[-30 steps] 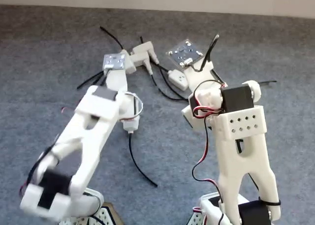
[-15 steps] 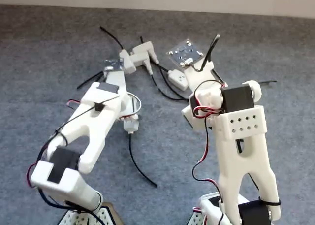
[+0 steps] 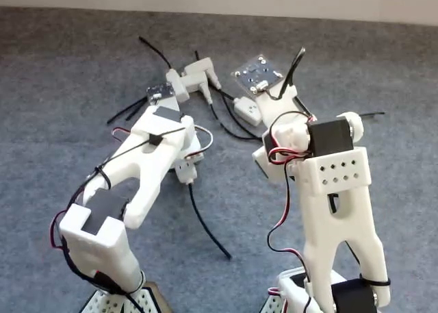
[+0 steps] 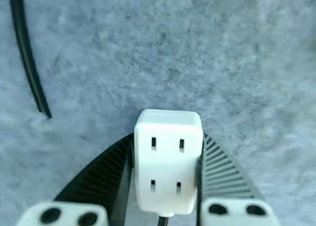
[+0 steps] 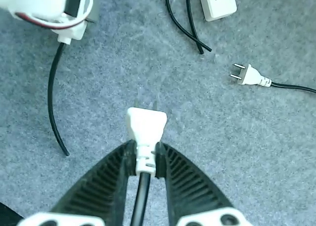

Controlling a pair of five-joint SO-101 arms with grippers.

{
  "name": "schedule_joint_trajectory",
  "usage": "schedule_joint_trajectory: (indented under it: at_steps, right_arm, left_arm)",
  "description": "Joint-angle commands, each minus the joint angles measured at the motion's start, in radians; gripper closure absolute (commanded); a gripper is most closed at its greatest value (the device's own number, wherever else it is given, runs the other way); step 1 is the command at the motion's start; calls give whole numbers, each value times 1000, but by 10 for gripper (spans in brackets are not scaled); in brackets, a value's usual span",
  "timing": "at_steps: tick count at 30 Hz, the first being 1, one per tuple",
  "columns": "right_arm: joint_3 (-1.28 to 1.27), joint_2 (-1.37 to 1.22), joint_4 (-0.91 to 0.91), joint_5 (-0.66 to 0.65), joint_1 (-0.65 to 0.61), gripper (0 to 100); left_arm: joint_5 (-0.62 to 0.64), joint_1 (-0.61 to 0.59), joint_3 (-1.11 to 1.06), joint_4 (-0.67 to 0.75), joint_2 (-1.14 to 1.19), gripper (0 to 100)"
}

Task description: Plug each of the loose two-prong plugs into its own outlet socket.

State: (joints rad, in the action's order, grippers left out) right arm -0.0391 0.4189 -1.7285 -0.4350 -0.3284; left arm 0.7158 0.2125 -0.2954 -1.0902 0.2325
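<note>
Status: nothing mated that I can see. Early, by my read.

Left claw (image 4: 167, 137): clamped on a socket (image 4: 168, 161), one finger on each long side, slotted face toward the wrist camera.
- Socket is a white glossy plastic block with rounded corners and two pairs of narrow slots, all empty.
- Its black cord (image 5: 49, 100) trails back behind the claw across the mat (image 4: 232, 58).
- Mat is grey felt, fuzzy and soft-looking.
- Fingers (image 4: 106, 171) are black and ribbed.

Right claw (image 5: 144, 148): narrow, pinching a plug (image 5: 146, 123) at its ribbed neck, just behind the body.
- Plug is white moulded plastic with a flat tapered body.
- Its two thin metal prongs are bare and point forward, away from the claw.
- A round black lead runs back between the fingers.

Ahead of the right claw, well apart: second socket (image 5: 217, 2), white and boxy, slots empty. Ahead and to the claw's right: loose plug (image 5: 249, 75) lying flat on the mat, prongs bare, thin black lead attached.

Left to do:
- Held plug into a socket. The one in the left claw sits ahead-left of the right claw, so that's the likely pairing.
- Loose plug into another socket.

White parts (image 3: 195, 77) past the left claw: can't tell whether anything there is joined.
</note>
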Motion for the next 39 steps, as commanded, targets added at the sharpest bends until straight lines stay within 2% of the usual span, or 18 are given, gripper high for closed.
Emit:
schedule_joint_trajectory:
  at_steps: [1, 5, 8, 13, 17, 19, 23, 26, 31, 35, 37, 39]
  right_arm:
    - [5, 7, -38, 12, 13, 992]
    - [5, 7, -38, 66, 8, 992]
    - [5, 7, -38, 87, 7, 992]
    - [5, 7, -38, 87, 7, 992]
    - [5, 7, -38, 86, 7, 992]
    - [5, 7, -38, 84, 7, 992]
    - [7, 7, -38, 83, 8, 992]
    - [7, 5, -38, 83, 8, 992]
    - [16, -4, -33, 34, 7, 992]
    - [16, -7, -2, 18, -25, 992]
    - [12, -24, -2, 18, -91, 992]
    - [16, -81, -12, 25, -171, 992]
  left_arm:
    - [222, 38, 65, -74, -4, 963]
    - [434, 56, 84, -80, 4, 959]
    - [551, 107, 70, -14, 7, 958]
    - [552, 202, 5, 94, 7, 937]
    - [473, 183, -7, 92, 5, 765]
    - [473, 182, -13, 64, 4, 681]
    - [470, 177, 1, -41, -7, 599]
    - [468, 101, 53, -103, -21, 593]
    - [459, -56, 206, -315, -124, 590]
    - [275, -249, 259, -416, -220, 592]
    - [204, -378, 248, -423, -240, 592]
    - [189, -499, 217, -422, -234, 592]
